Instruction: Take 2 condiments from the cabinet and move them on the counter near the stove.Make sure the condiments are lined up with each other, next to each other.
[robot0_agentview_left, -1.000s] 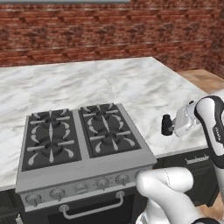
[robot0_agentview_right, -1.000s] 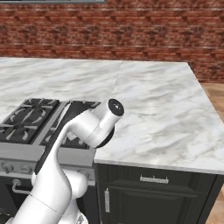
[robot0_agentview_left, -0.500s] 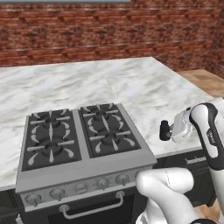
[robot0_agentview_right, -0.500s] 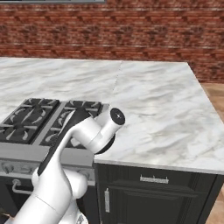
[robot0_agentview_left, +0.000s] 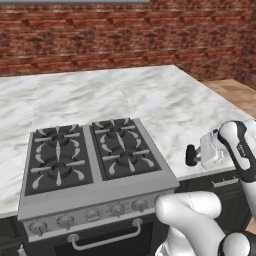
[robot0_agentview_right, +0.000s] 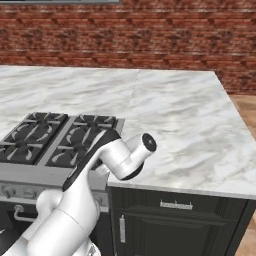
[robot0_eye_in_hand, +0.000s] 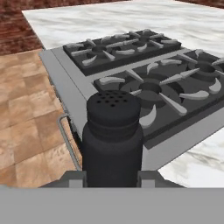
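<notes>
The jaws (robot0_eye_in_hand: 112, 175) are closed narrow on the black shaker bottle (robot0_eye_in_hand: 113, 140), which stands between the two finger tips in the hand view, its perforated cap pointing up toward twelve o'clock. Only the tops of the fingers show, one pressed to each side of the bottle's lower body.

Past the bottle in the hand view lies the stove (robot0_eye_in_hand: 144, 78): black grates from about eleven to three o'clock, with its steel edge and an oven door handle at about nine. The wooden floor (robot0_eye_in_hand: 26, 113) lies off at nine to ten o'clock.

In the left base view the jaws (robot0_agentview_left: 196, 156) sit at about three o'clock, with the bottle (robot0_agentview_left: 190, 155) carried upright, the hand reaching sideways toward the stove (robot0_agentview_left: 95, 165). They hang over the front edge of the marble tabletop (robot0_agentview_left: 190, 105), just right of the stove's right side. Whether the bottle touches the marble cannot be told.

In the right base view the arm's wrist sits at about six o'clock, over the tabletop (robot0_agentview_right: 180, 115) edge beside the stove (robot0_agentview_right: 55, 140). A brick wall (robot0_agentview_right: 125, 35) runs across twelve o'clock.
</notes>
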